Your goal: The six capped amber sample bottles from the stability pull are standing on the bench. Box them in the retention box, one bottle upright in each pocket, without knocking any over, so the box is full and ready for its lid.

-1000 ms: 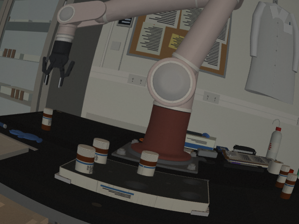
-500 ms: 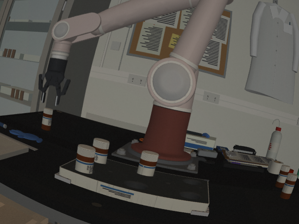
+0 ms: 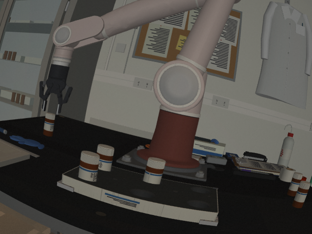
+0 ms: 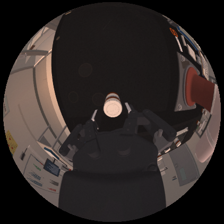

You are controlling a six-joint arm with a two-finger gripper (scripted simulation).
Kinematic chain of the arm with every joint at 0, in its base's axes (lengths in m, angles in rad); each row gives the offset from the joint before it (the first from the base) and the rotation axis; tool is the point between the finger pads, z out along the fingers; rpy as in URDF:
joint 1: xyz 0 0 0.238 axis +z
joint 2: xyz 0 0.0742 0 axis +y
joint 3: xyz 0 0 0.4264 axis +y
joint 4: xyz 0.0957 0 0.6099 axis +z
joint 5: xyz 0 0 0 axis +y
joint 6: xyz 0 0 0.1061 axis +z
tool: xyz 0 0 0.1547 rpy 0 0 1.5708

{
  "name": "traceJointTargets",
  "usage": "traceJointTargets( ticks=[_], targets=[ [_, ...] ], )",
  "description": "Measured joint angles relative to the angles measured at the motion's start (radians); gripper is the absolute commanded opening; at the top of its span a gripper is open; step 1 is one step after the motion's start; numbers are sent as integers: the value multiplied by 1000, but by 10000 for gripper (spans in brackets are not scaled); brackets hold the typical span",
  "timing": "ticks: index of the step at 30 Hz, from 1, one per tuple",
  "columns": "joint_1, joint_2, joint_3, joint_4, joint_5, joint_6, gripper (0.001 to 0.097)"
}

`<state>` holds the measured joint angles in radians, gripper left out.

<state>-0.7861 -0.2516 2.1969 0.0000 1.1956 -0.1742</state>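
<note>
On the black bench the retention box (image 3: 141,191) lies flat near the front, with three amber bottles standing upright in its pockets: two at its left end (image 3: 88,165) (image 3: 105,157) and one in the middle of the back row (image 3: 154,170). Three dark pockets on its right side hold nothing. Far left at the back, a lone bottle (image 3: 49,124) (image 4: 112,106) stands upright, and my gripper (image 3: 51,109) (image 4: 111,113) hangs open just above its white cap, holding nothing. Two more bottles (image 3: 294,184) (image 3: 301,194) stand at the right edge of the bench.
Behind the box rises the arm's red base (image 3: 174,141) on its bolted plate. A blue object (image 3: 26,141) lies left of the lone bottle. A wash bottle (image 3: 286,149), a tape roll (image 3: 287,174) and stacked papers (image 3: 257,165) crowd the right rear.
</note>
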Motion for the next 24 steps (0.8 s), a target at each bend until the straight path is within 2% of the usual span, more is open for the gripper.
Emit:
traceJointTargets(
  ticks=[7, 18, 24],
  targets=[
    [0, 6, 2, 0, -9, 0, 600],
    [0, 51, 14, 0, -64, 0, 600],
    [0, 54, 14, 0, -67, 0, 600]
  ],
)
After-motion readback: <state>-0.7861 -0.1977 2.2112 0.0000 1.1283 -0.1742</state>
